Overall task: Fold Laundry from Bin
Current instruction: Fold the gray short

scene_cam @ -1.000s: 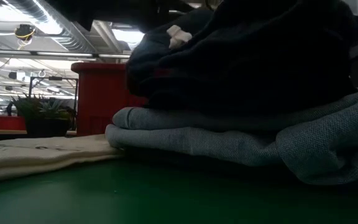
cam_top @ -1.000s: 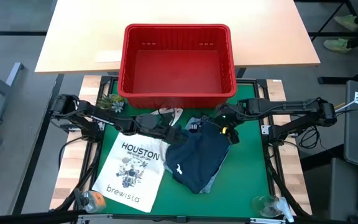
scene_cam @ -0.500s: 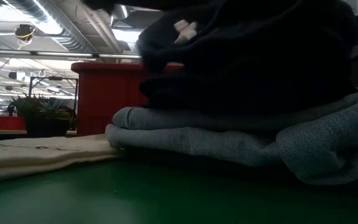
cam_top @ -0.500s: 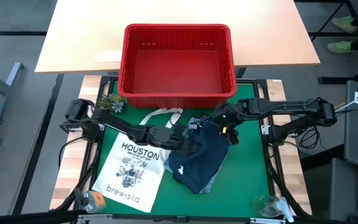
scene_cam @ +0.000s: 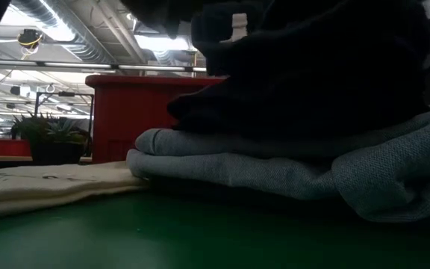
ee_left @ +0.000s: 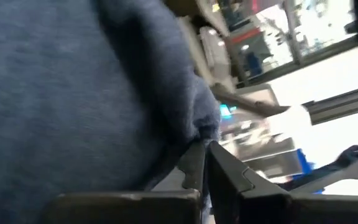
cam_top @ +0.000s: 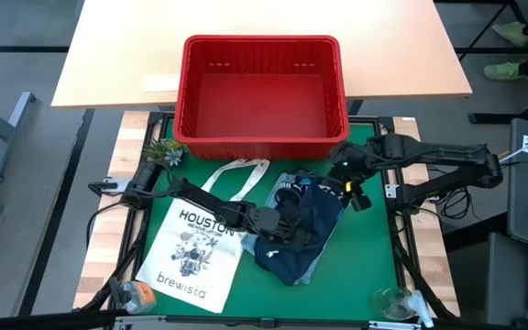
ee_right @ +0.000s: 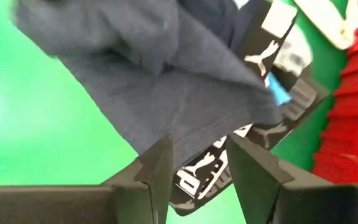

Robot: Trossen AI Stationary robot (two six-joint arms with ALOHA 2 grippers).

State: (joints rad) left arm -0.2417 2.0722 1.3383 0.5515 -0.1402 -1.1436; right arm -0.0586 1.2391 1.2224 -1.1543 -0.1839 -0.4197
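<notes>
Dark navy garment [cam_top: 302, 227] bunched on green mat, empty red bin [cam_top: 262, 92] just behind it

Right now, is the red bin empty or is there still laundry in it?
Empty. The high view shows the red bin's bare floor; the navy garment lies bunched on the green mat beside the tote bag.

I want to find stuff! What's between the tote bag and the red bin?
In the high view, the tote bag's white handles lie on green mat before the bin.
</notes>
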